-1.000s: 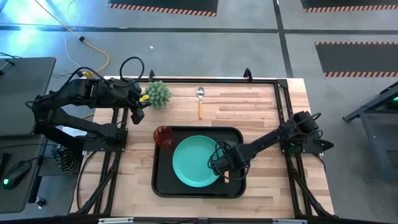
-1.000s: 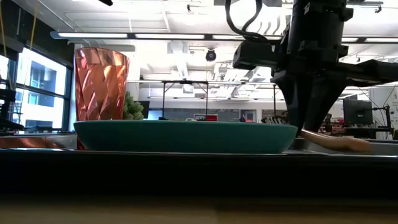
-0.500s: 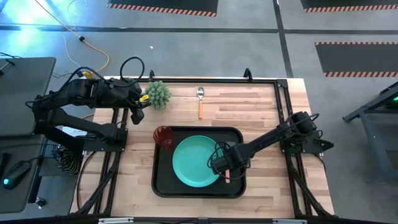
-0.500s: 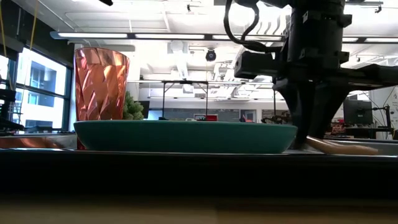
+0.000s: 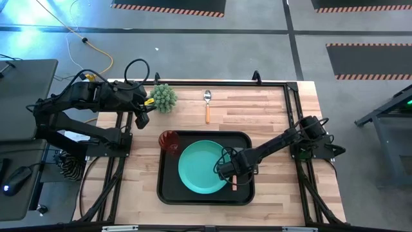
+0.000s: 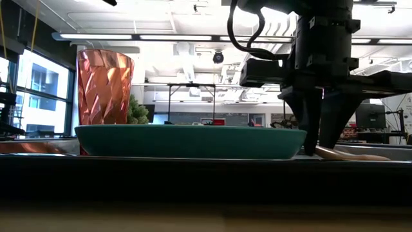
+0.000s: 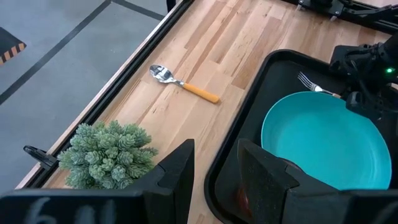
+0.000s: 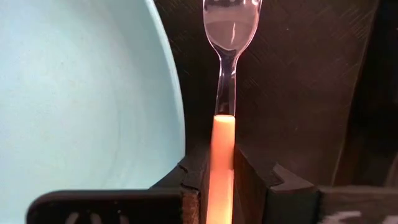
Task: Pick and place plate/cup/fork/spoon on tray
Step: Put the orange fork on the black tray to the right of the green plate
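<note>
Here the fork (image 8: pixel 224 112) lay on the tray (image 5: pixel 168 188), between the right gripper's (image 5: pixel 233 175) fingers.
Its orange handle sat in the narrow gap, fingers slightly apart and close either side, beside the plate (image 5: pixel 202 167); whether they gripped it was unclear. The left gripper (image 5: pixel 141 113), fingers apart, waited near the plant (image 5: pixel 163 97).
</note>
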Robot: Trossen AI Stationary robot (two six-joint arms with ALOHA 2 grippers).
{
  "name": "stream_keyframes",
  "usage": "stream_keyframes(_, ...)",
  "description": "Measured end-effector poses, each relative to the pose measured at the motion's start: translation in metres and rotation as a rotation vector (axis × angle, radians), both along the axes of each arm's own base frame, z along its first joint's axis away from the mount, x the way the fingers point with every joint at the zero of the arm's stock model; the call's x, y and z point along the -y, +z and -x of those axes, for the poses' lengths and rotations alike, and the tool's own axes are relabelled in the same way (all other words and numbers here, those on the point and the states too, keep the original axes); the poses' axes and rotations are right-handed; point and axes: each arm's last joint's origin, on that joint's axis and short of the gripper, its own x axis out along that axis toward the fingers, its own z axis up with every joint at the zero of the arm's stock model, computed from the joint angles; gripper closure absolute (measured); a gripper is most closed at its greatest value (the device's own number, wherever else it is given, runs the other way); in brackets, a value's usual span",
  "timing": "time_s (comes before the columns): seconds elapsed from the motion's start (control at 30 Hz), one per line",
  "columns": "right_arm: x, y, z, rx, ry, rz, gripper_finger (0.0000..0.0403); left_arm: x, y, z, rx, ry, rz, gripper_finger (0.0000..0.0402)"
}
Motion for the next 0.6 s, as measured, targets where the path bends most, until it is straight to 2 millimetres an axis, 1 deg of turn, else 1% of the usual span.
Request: stream_keyframes(0.6, 0.0004, 0.0000, 0.0004, -0.001, 0.023, 0.014, 0.0352, 0.0000, 0.0000, 0.0000, -0.002, -0.004, -0.004, 0.0287)
